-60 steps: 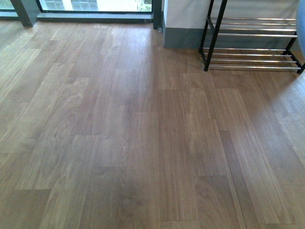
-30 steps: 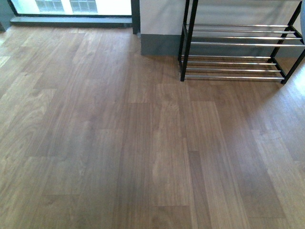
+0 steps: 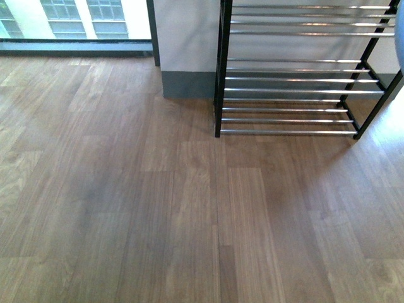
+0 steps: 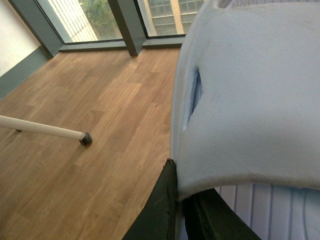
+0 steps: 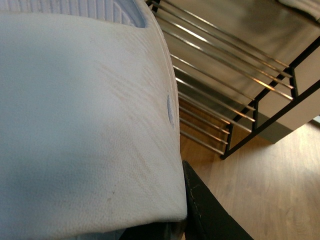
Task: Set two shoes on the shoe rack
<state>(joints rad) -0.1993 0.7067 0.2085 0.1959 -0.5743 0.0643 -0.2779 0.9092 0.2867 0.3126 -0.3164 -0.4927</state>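
- Front view: we faced the shoe rack (image 3: pixel 287 79), which stood on the wooden floor (image 3: pixel 126 208) against a pale wall (image 3: pixel 186 35) with a grey skirting; its chrome bars sat in tiers inside the black frame. A window (image 3: pixel 69 19) lay to the left. Neither arm showed here, though a sliver of pale blue touched the right edge.
- Left wrist view: we saw the left gripper (image 4: pixel 182 210) clamped on a pale blue slide sandal (image 4: pixel 250 100), its dark fingers (image 4: pixel 160 210) pinching the strap's edge. The sandal hung above the floor; a white chair leg (image 4: pixel 45 129) with a dark foot rested farther off.
- Right wrist view: our right gripper (image 5: pixel 185 220) gripped a second pale blue sandal (image 5: pixel 85 125), held up just beside the rack's bars.
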